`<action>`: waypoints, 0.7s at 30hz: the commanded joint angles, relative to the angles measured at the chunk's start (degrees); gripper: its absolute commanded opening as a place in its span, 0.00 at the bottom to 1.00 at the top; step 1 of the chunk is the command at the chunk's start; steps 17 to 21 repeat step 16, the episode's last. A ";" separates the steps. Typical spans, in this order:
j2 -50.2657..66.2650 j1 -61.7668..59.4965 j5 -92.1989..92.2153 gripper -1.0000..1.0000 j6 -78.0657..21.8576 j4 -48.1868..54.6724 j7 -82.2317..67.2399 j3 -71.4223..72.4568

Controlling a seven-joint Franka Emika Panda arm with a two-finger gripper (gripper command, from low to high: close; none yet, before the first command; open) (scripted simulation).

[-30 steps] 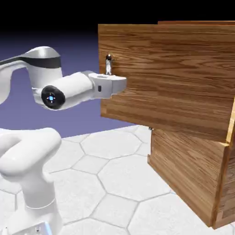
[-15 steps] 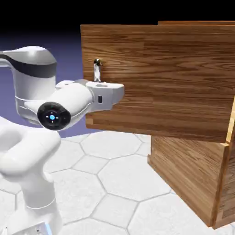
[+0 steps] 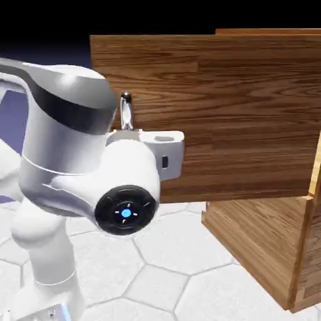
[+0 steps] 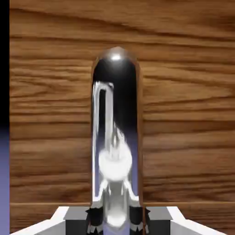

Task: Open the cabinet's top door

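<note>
I've got the gripper [image 4: 114,219] clamped on the handle [image 4: 115,137] of the top door [image 3: 238,113]; in the hand view the silver bar fills the gap between the two grey tips, so the jaws are closed on it, no slack visible. I'm holding low on the bar: in the exterior view its rounded top [image 3: 126,98] sticks up above the white hand [image 3: 160,153], which leaves the grip well seated rather than near the tip, where I'd expect it to slip off. The handle sits near the door's free edge, away from the hinge side, so a pull here gets the most leverage. The door stands well swung out from the cabinet [image 3: 263,244]: its panel faces the exterior camera and overhangs to that view's left, past the carcass, while the lower panel is flush and untouched. The arm is folded in close, elbow link large in the foreground, which I read as the pull arc bringing the hand back toward the base. My judgement: the opening is mostly done, remaining risk is the wrist running out of range or the fingers twisting on the bar as the door angle grows. Can't see the hinge from here.
</note>
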 commanded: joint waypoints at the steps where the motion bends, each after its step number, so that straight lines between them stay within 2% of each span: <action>1: 1.31 2.08 -0.44 0.00 -1.39 1.82 -0.64 -2.05; 8: 6.71 16.62 -2.80 0.00 -8.59 11.94 -3.48 -15.85; 16: 4.65 33.23 -5.25 0.00 -11.88 20.64 -1.71 -29.07; 21: 4.65 33.23 -5.25 0.00 -11.88 20.64 -1.71 -29.07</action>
